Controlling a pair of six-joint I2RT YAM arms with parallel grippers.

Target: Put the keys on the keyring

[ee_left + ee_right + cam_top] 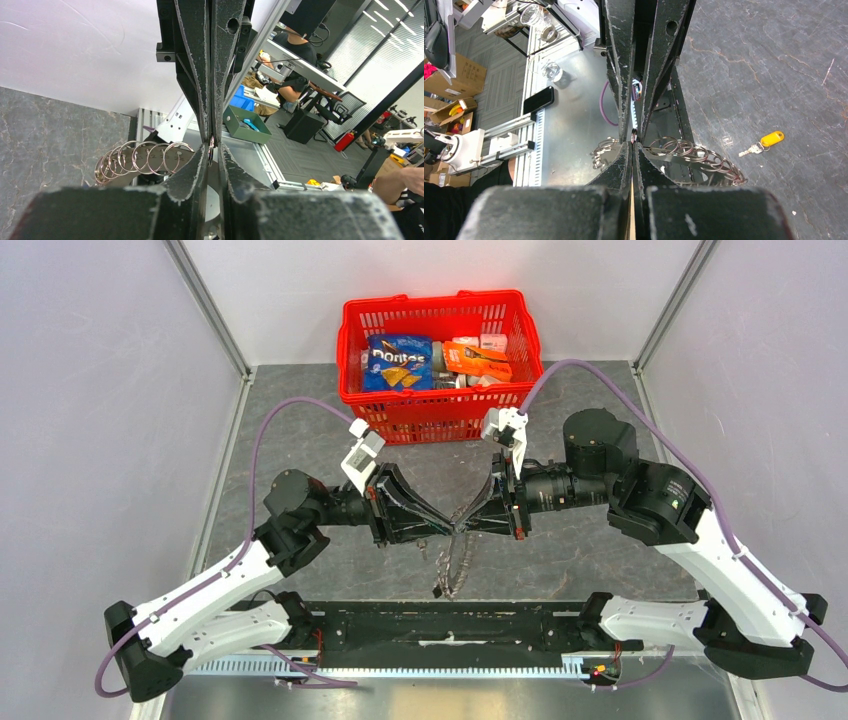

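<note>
My two grippers meet tip to tip above the middle of the table. The keyring (450, 565), a bunch of silver split rings strung along a flat strip, hangs below that meeting point. My left gripper (452, 530) (212, 150) stands nearly closed, pinching one ring edge-on, with the other rings (145, 157) fanned out to its left. My right gripper (470, 527) (632, 146) is pressed shut on the same ring from the opposite side, and more rings (694, 152) trail to its right. A key with a yellow head (770, 138) lies on the table, apart from both grippers. No other key shows.
A red basket (440, 420) filled with snack packs stands at the back centre, just beyond the grippers. A black rail (430, 635) runs along the near edge between the arm bases. Grey walls close in the table's left and right sides.
</note>
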